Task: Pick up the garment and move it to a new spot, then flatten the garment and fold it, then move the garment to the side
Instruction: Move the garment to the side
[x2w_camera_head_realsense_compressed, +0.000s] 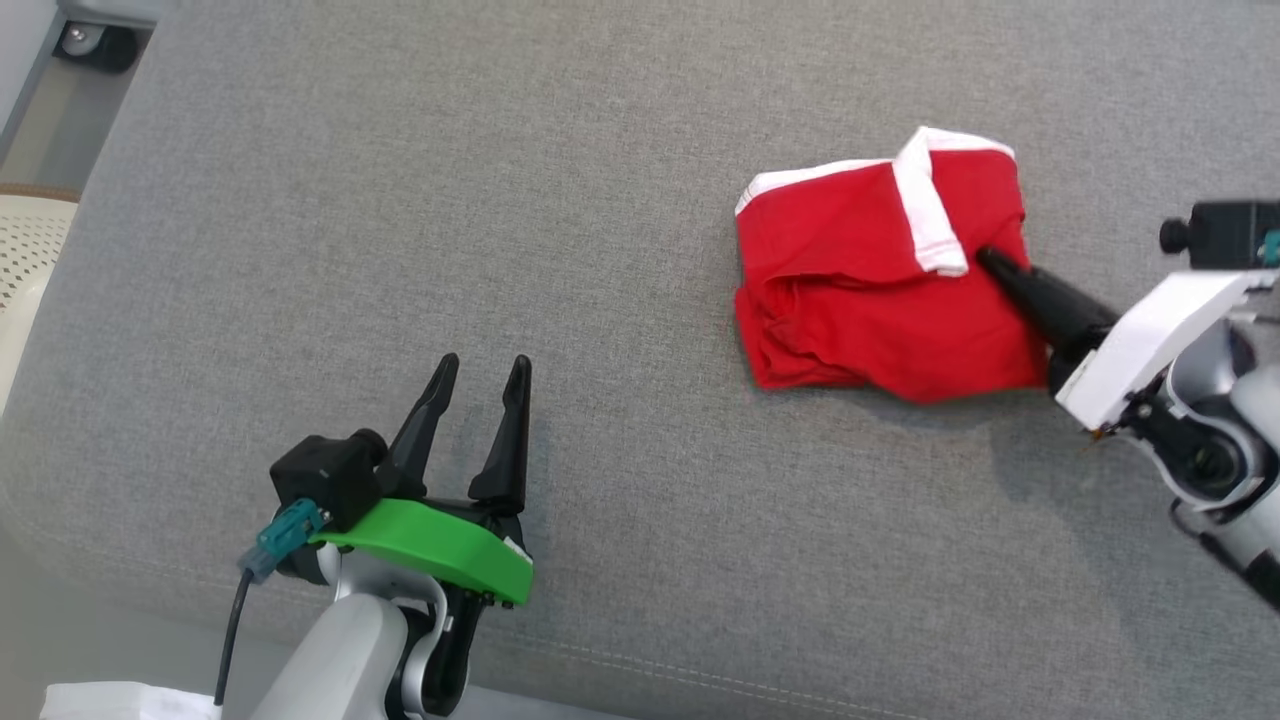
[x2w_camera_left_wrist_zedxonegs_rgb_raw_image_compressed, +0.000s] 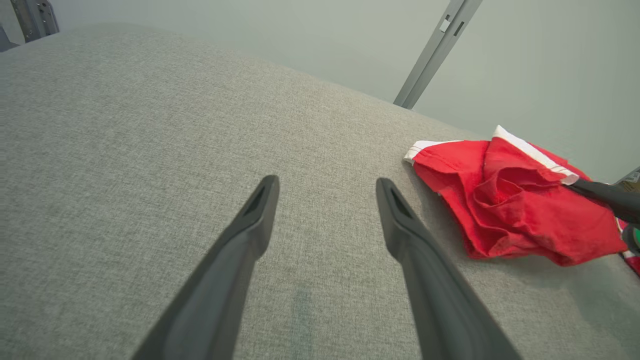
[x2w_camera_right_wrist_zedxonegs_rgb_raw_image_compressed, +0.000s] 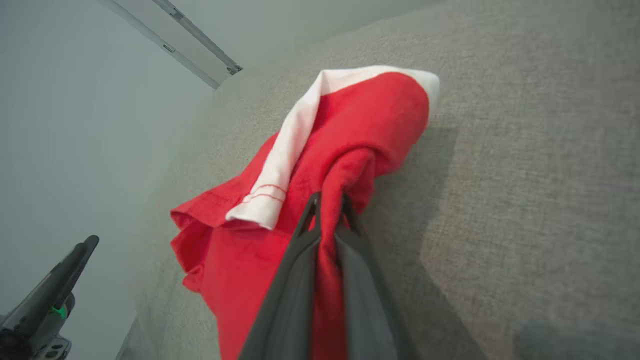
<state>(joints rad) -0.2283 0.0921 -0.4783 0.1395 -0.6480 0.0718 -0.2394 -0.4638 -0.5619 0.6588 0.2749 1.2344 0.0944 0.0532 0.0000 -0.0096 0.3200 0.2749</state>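
A red garment (x2w_camera_head_realsense_compressed: 880, 280) with white trim (x2w_camera_head_realsense_compressed: 925, 210) lies folded into a compact packet on the right side of a grey fabric-covered counter (x2w_camera_head_realsense_compressed: 400, 200), its layers folded over one another. The robot's right end effector (x2w_camera_right_wrist_zedxonegs_rgb_raw_image_compressed: 330, 200) is clenched on a ridge of red cloth near the right edge of the packet, just beside the loose end of the white band, with the fabric pinched up between the two dark fingers. The left end effector (x2w_camera_head_realsense_compressed: 485, 365) hovers well apart at the lower left, fingers spread and grasping nothing. The cloth looks light, soft and limp, likely to sag and unfurl when lifted rather than hold any shape. It should not slip easily from a firm pinch, though a grip on a single fold may drag only the top layer. The firmer white edging or a corner would probably give truer hold for spreading it flat. Count: two garments, two end effectors.
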